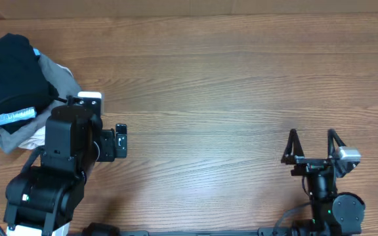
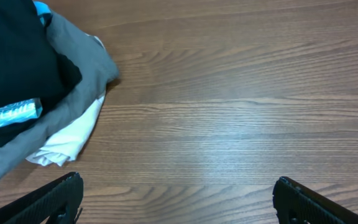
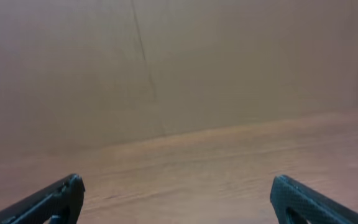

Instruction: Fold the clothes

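From overhead, shows the clothes (image 1: pixel 15 82) as a folded stack of black, grey and white at the far left corner of the table (image 1: pixel 228 85). Places the left arm (image 1: pixel 64 154) just beside that stack, and the right gripper (image 1: pixel 313 139) well apart, low on the right, spread wide and empty.

Through the left wrist, finds the left gripper (image 2: pixel 178 184) gaping over bare wood, holding nothing, the stack up and to its left.

Through the right wrist, catches only parted fingertips (image 3: pixel 58 194), tabletop and a plain wall (image 3: pixel 166 62).

Looks like the end: every garment folded and stacked.
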You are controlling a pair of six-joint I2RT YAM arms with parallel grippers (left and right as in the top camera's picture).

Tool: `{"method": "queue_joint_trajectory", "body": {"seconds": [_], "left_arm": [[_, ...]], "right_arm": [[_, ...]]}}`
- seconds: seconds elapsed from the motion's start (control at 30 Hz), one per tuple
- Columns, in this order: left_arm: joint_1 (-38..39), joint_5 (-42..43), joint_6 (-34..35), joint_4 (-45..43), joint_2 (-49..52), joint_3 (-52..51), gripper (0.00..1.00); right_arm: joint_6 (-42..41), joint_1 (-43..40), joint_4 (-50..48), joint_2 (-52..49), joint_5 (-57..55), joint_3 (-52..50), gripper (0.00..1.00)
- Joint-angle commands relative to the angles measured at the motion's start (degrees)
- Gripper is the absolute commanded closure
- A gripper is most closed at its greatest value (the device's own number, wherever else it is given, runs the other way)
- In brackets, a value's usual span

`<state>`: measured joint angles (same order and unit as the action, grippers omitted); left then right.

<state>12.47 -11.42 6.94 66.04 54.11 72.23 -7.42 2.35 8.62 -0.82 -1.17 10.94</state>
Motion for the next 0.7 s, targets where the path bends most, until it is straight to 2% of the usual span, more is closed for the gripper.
{"method": "queue_joint_trajectory", "body": {"seconds": [0.0, 0.1, 0.23, 0.37, 0.67], "left_arm": [[0.3, -0.6, -0.7, 0.0, 0.6, -0.1, 0.0], [0.3, -0.6, -0.7, 0.0, 1.0, -0.1, 0.0], [0.3, -0.6, -0.7, 0.0, 1.7, -0.1, 0.0], [0.3, -0.6, -0.7, 0.0, 2.5, -0.1, 0.0], [0.3, -0.6, -0.7, 0.0, 4.8, -0.1, 0.0]], "right_arm": [[1.6, -0.9, -9.6, 0.7, 1.5, -6.1, 0.0], [3.5, -0.9, -17.9, 0.7, 1.4, -10.6, 0.0], [8.2, -1.0, -14.3, 0.7, 2.6, -10.5, 0.0], [7.4, -0.9, -4.5, 0.7, 6.0, -10.5, 0.0], [7.5, -0.8, -4.2, 0.6, 6.2, -10.5, 0.0]]}}
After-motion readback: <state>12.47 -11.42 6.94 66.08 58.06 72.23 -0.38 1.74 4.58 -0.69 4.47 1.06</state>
